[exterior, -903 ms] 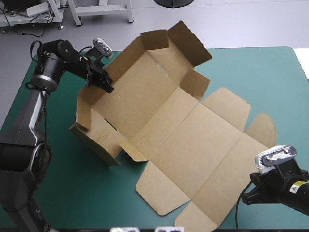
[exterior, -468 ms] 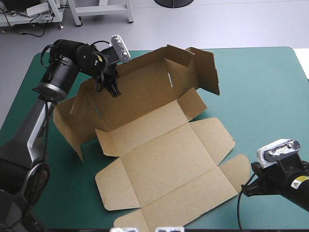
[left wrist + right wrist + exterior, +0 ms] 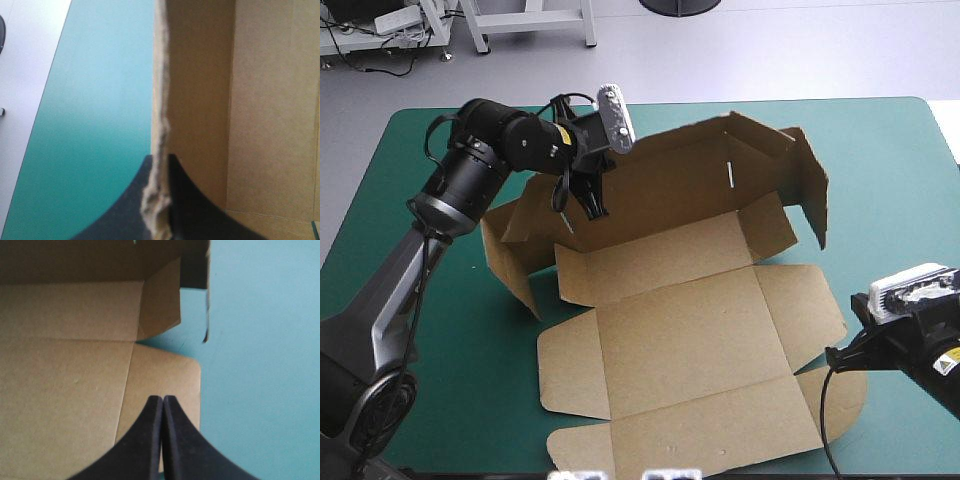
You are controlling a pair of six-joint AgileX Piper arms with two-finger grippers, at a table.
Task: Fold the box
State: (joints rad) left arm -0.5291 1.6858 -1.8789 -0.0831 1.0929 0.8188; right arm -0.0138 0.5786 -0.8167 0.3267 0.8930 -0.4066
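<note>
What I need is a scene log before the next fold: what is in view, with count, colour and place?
box: 1, brown, mid-table; far long wall raised, near panels flat on the cover
table cover: 1, teal-green, under everything
left tool: 1, black, shut on the box's raised far wall, toward its left end
right tool: 1, black, shut with nothing in it, over a flap at the box's right side
</note>
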